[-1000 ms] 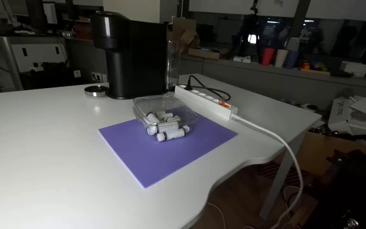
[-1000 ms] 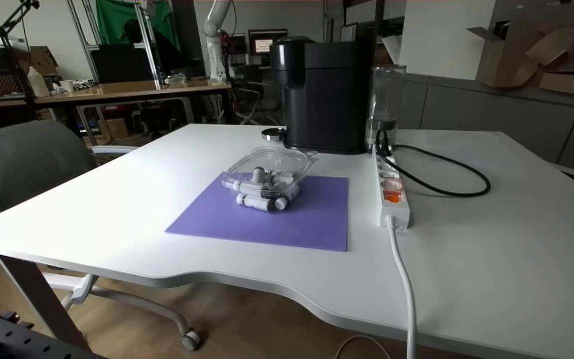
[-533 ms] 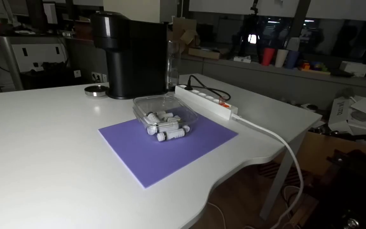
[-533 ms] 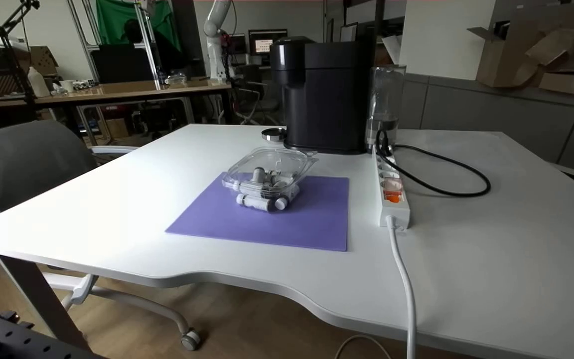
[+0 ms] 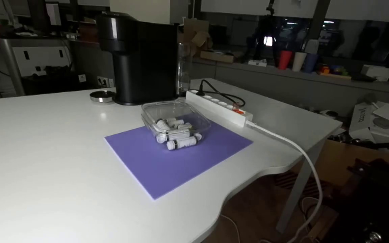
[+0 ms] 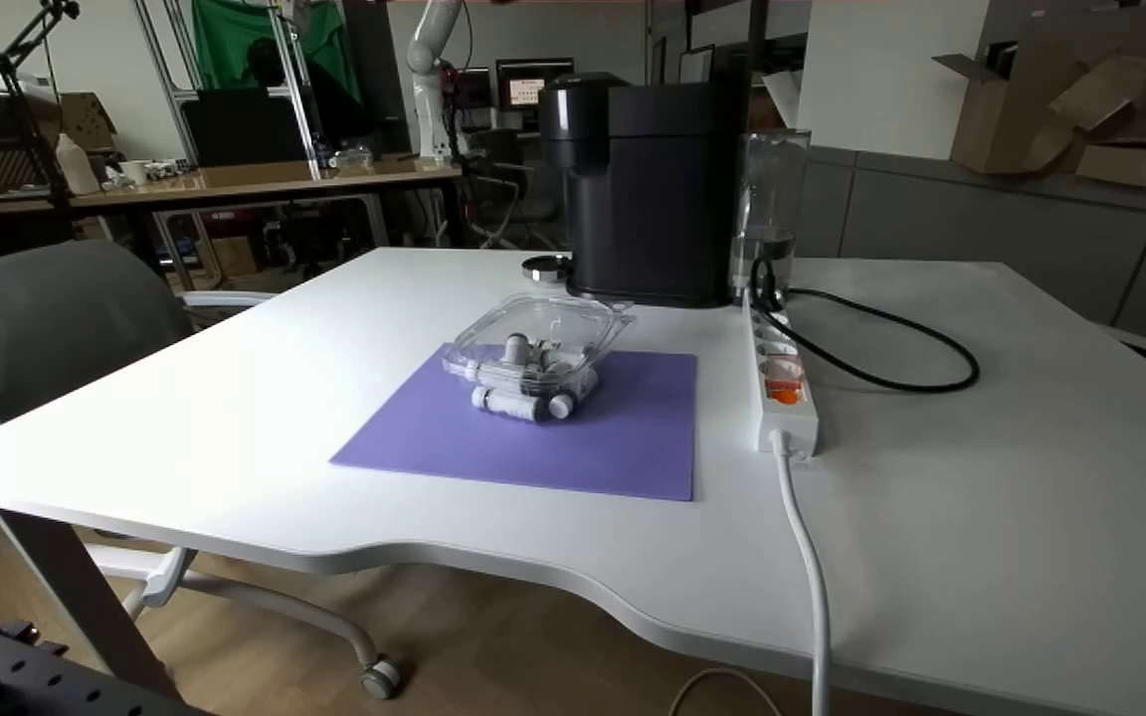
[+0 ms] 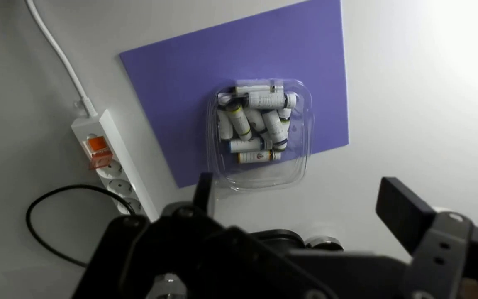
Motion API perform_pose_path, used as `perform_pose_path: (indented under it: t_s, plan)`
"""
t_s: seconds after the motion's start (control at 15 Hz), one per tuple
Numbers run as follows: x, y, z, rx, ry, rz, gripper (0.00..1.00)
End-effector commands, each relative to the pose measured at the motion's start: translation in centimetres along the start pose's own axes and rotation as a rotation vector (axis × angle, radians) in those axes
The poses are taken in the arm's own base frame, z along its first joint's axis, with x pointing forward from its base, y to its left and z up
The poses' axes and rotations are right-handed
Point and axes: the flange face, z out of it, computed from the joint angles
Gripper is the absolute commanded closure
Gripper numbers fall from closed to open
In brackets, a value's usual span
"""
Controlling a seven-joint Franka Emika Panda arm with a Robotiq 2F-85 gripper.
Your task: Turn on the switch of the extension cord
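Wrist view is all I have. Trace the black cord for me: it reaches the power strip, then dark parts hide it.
Observer: In both exterior views it ends in a plug, seated in the power strip near the end away from your orange switch.
Operator: Follow the white cable beyond my picture's top edge.
Observer: It runs over the edge of the table and hangs down.
Operator: Report what stands near that plug, and how high.
Observer: A black machine; it rises well above the power strip.
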Motion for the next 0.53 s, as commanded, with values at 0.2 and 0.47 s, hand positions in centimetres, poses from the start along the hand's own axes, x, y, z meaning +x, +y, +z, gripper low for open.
perform_pose_path:
  t_s: [0.2, 0.47]
  plan:
    - [-0.7, 10.4, 2.5, 0.110, -0.101, -0.076, 0.33]
    - [-0.7, 11.9, 2.6, 0.089, -0.155, -0.140, 0.63]
